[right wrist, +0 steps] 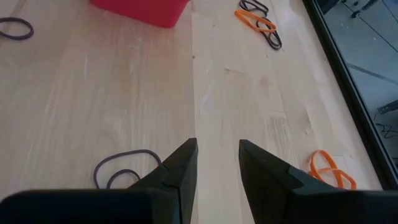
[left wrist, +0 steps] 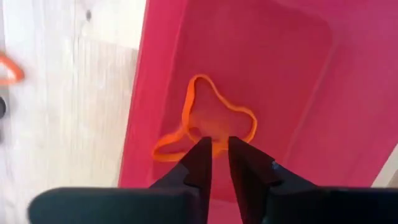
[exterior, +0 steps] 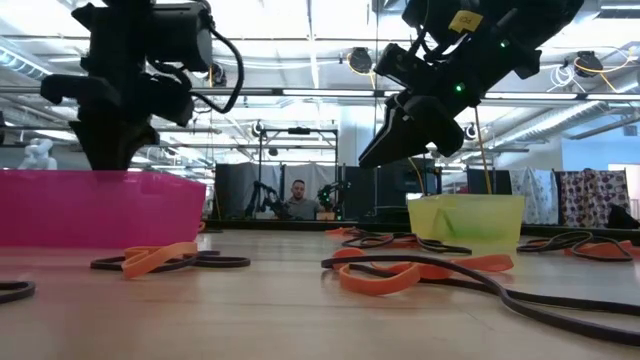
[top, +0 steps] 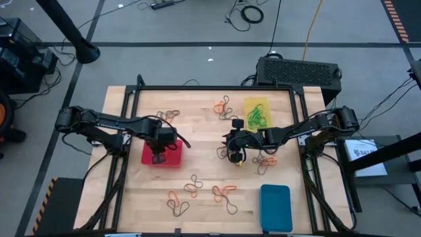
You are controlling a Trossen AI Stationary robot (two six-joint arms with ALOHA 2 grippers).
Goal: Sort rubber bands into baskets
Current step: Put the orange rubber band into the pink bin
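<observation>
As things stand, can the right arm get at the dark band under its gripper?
Probably yes. The right gripper hangs part open well above the table, empty, with the dark rubber band lying flat below its fingertips. Nothing sits between them; the red basket is well clear.

Left arm reaches in from its side, wrist bent down, left gripper [left wrist: 219, 163] pointing straight down; jaws slightly parted, narrow gap between the tips, nothing clamped. Right arm stretches inward toward mid-surface, right gripper [right wrist: 217, 163] angled down and forward, jaws apart with a clear gap, nothing between them.
</observation>
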